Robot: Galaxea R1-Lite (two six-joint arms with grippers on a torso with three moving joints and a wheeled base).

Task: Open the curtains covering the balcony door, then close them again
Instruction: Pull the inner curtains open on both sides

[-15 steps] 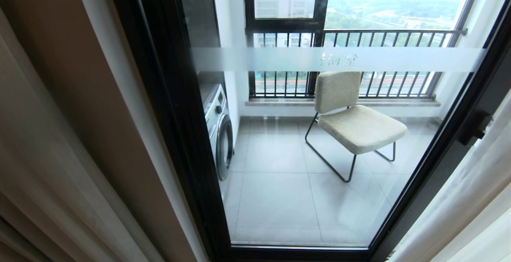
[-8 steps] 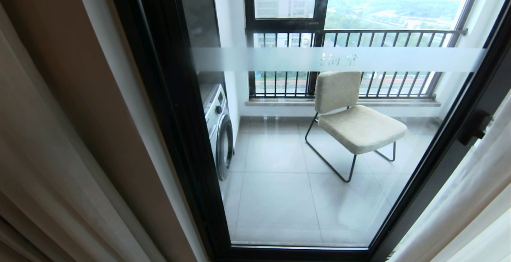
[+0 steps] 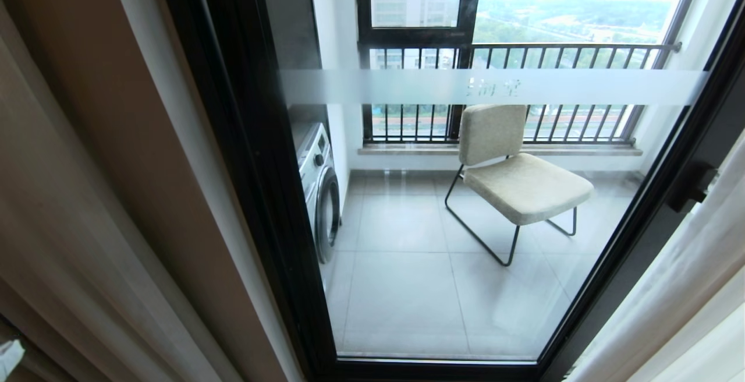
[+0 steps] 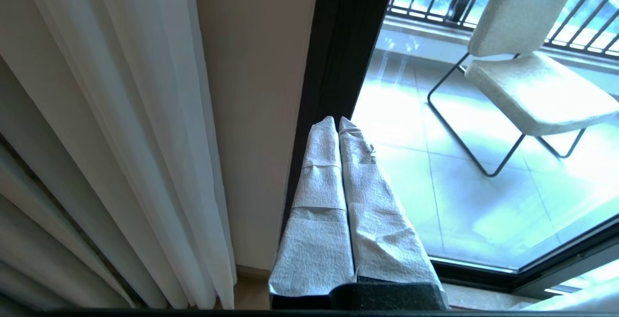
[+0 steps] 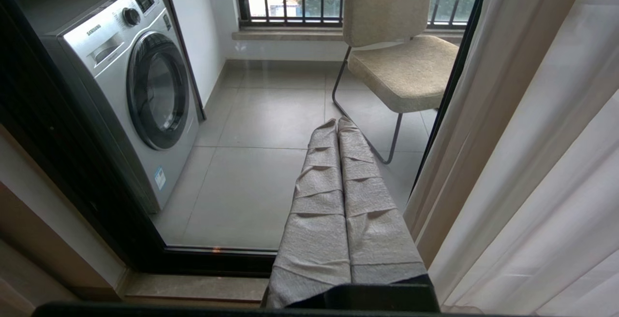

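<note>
The curtains hang bunched at both sides, beige-grey folds on the left (image 3: 70, 225) and pale sheer on the right (image 3: 687, 300). Between them the balcony door (image 3: 465, 289) stands uncovered, dark-framed glass with a frosted band (image 3: 495, 86) and a black handle (image 3: 692, 187). My left gripper (image 4: 337, 121) is shut on nothing, its white-wrapped fingers pointing at the door frame (image 4: 338, 41), just right of the left curtain (image 4: 121, 138) and apart from it. A white scrap of its fingers (image 3: 8, 356) shows in the head view's lower-left corner. My right gripper (image 5: 337, 122) is shut and empty, left of the right curtain (image 5: 532, 162).
Behind the glass, on the tiled balcony, stand a washing machine (image 3: 320, 190) at the left and a beige chair (image 3: 518, 178) on a black wire frame. A barred railing (image 3: 524, 56) runs along the far window. A beige wall strip (image 4: 256, 114) separates left curtain and door frame.
A white-wrapped bit of my left gripper has come into the head view's lower-left corner. The curtains, the door and the right arm have not moved.
</note>
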